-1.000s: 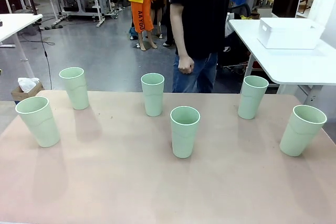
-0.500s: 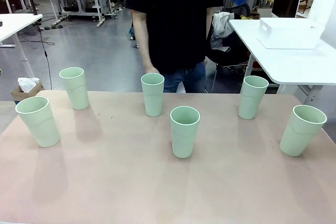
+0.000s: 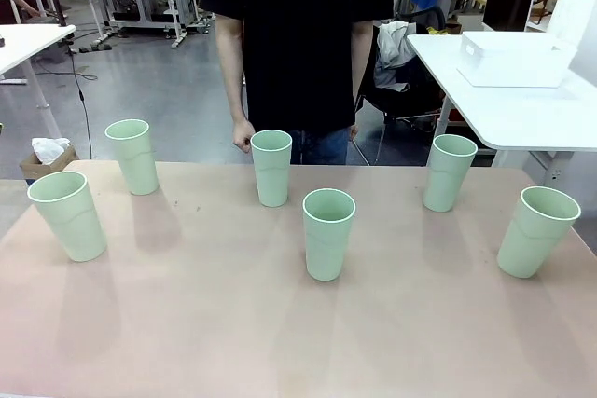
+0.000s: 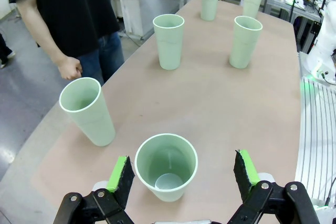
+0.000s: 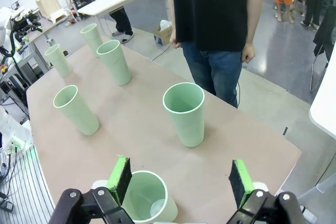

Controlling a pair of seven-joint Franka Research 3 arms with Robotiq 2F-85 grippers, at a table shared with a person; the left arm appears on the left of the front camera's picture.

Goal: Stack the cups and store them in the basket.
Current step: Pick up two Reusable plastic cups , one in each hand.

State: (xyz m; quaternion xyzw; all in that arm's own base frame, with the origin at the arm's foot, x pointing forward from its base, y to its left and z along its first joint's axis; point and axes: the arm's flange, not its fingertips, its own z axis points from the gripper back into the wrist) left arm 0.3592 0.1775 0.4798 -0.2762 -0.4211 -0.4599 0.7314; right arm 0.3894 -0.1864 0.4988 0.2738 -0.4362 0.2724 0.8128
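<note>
Six pale green cups stand upright and apart on the table: far left (image 3: 68, 214), back left (image 3: 132, 156), back centre (image 3: 271, 167), centre (image 3: 328, 233), back right (image 3: 449, 171) and far right (image 3: 537, 230). The white basket (image 3: 516, 58) sits on a side table at the back right. My left gripper (image 4: 182, 161) is open above the table, with a cup (image 4: 160, 153) standing below between its green pads. My right gripper (image 5: 180, 176) is open too, over the rim of a cup (image 5: 137, 192), and another cup (image 5: 185, 114) stands ahead of it.
A person in a black shirt stands at the far edge of the table, one hand (image 3: 242, 134) hanging close to the back centre cup. The white side table (image 3: 522, 114) is at the right, beyond a gap. Bare tabletop (image 3: 205, 323) runs along the near side.
The person has stepped to the left and now stands square to the table behind the back centre cup. No cup has moved.
</note>
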